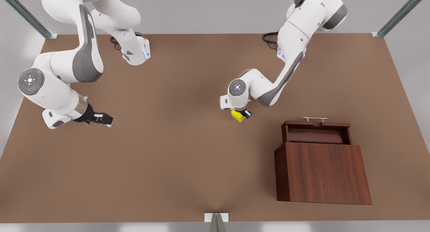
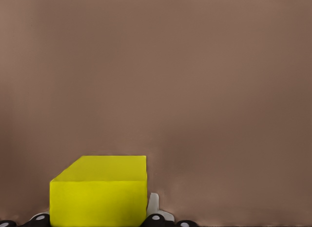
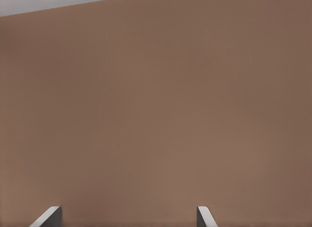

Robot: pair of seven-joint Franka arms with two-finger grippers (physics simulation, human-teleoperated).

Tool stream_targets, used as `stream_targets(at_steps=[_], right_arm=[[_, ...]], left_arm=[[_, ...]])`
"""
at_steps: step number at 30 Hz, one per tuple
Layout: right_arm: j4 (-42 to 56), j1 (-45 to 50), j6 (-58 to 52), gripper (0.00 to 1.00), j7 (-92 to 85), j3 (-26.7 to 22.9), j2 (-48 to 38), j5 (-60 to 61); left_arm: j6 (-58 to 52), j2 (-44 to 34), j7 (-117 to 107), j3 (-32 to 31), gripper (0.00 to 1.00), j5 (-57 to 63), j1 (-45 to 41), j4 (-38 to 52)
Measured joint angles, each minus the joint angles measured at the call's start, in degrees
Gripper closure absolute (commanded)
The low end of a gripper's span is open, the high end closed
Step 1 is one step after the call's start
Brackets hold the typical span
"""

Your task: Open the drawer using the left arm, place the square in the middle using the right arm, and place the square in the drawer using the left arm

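1. The left jaws (image 1: 242, 115) are at the middle of the table (image 1: 174, 165), closed on the square (image 1: 238, 116), which sits between the fingers (image 2: 153, 203).
2. The drawer (image 1: 315, 131) stands pulled out of the cabinet (image 1: 324, 173), toward the front view's top, its handle (image 1: 314, 119) free.
3. The right jaws (image 1: 106, 119) wait open over bare table at the front view's left, holding nothing.
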Motion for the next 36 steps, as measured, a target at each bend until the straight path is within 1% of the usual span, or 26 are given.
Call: stream_targets(at_steps=[1,2,3,4,5,7,8,9,11,14,17,25,27,28,29,34,35,36], right_arm=[[0.0,0.0,0.0,0.0,0.0,0.0,0.0,0.0],[0.0,-0.1,-0.2,0.0,-0.1,0.0,-0.1,0.0],[0.0,-0.2,-0.2,0.0,-0.1,0.0,0.0,0.0],[-0.1,0.0,-0.2,0.0,0.0,0.0,0.0,0.0],[-0.1,0.1,-0.2,0.0,0.0,0.0,0.0,0.0],[-0.2,0.1,-0.1,0.0,-0.1,0.0,0.0,-0.1],[-0.2,0.0,-0.2,0.0,-0.1,0.0,0.0,-0.1],[-0.2,0.0,-0.2,0.0,-0.1,0.0,0.0,-0.1],[-0.2,0.0,-0.2,0.0,-0.1,0.0,0.0,-0.1],[-0.2,0.0,-0.2,0.0,-0.1,0.0,0.0,-0.1],[-0.1,-0.1,-0.4,0.0,-0.1,0.0,-0.1,-0.1],[-0.1,-0.2,-0.6,0.0,-0.2,0.0,-0.3,-0.1],[-0.1,-0.2,-0.7,0.0,-0.2,0.0,-0.1,-0.1],[-0.1,-0.2,-0.7,0.0,-0.2,0.0,-0.1,-0.1],[-0.1,-0.2,-0.7,0.0,-0.2,0.0,-0.1,-0.1],[0.0,-0.3,-0.7,0.0,-0.2,0.0,-0.1,-0.1],[0.0,-0.3,-0.7,0.0,-0.1,0.0,-0.1,-0.1],[0.0,-0.3,-0.7,0.0,-0.1,0.0,-0.1,-0.1]], left_arm=[[-4.5,-3.3,0.3,2.3,0.36,-1.7,0.9,1.9],[-8.7,-6.1,0.4,2.8,0.36,-2.9,2.8,2.8],[-10.0,-7.7,-0.7,3.0,0.36,-3.9,5.0,2.9],[-10.2,-8.4,-2.4,5.2,0.36,-4.7,7.4,3.6],[-10.0,-9.4,-4.0,9.3,0.36,-5.6,8.3,3.7],[-9.1,-10.8,-7.4,13.9,0.36,-8.0,14.2,3.7],[-7.6,-10.9,-7.5,14.2,0.36,-8.8,18.4,3.6],[-6.0,-10.9,-7.5,14.3,0.36,-9.6,20.8,3.0],[-3.8,-10.8,-6.7,15.3,0.36,-10.4,20.8,1.1],[1.0,-10.6,-5.5,15.3,0.36,-10.6,22.1,-3.9],[3.4,-10.0,-3.2,15.3,0.35,-10.4,23.6,-5.1],[4.4,-8.6,2.9,15.3,0.34,-9.7,26.4,-5.3],[5.2,-8.2,2.9,15.3,0.32,-9.5,26.6,-5.3],[5.3,-8.1,2.9,15.4,0.03,-9.5,26.6,-5.3],[5.3,-8.1,3.0,15.4,0.0,-9.6,26.6,-5.3],[5.0,-8.3,2.3,15.4,0.0,-10.1,26.6,-5.2],[3.7,-10.0,1.3,15.3,0.0,-10.2,26.6,-4.0],[-4.2,-12.7,0.4,14.2,0.0,-10.4,25.6,0.0]])
